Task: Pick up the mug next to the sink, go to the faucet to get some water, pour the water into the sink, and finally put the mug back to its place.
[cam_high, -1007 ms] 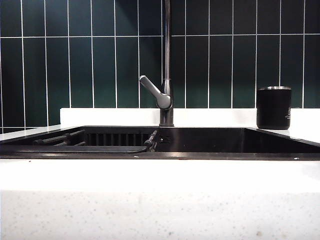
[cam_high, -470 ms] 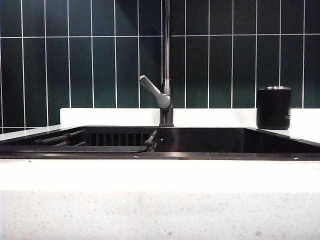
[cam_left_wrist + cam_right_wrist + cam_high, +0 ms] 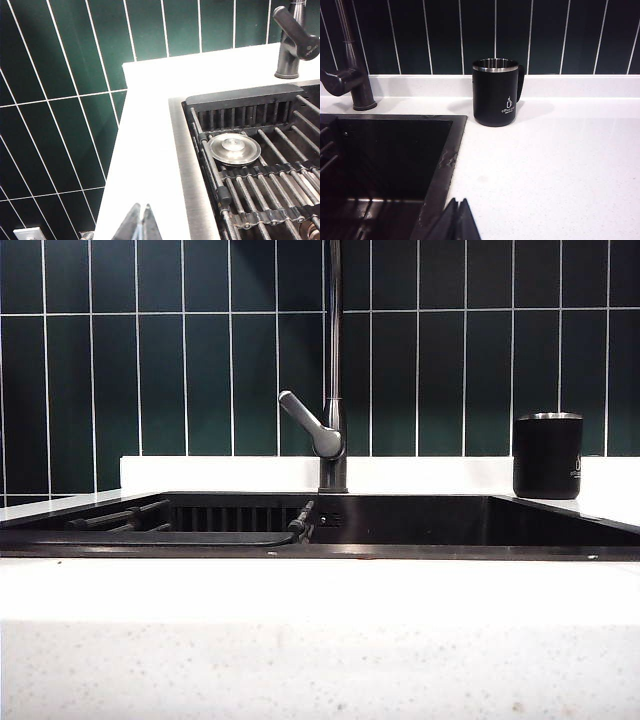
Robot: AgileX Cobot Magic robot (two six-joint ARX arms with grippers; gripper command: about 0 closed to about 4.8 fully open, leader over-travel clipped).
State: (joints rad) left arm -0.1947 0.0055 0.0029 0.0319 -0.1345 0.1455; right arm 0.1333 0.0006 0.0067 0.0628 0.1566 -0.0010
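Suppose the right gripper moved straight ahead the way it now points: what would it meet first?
Probably bare countertop. The shut right gripper aims past the sink corner, roughly toward the mug by the wall; depth is unclear.

Green tiled wall (image 3: 150, 370); round metal drain cover (image 3: 234, 148) on rack.

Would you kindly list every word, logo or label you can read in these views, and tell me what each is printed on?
Mug: a small pale cup-shaped logo with a line of lettering beneath it, too small and blurred to read.
Faucet: tiny pale lettering on its lever handle in the left wrist view, too small to read.
Sink, countertop and tiles: no text visible.
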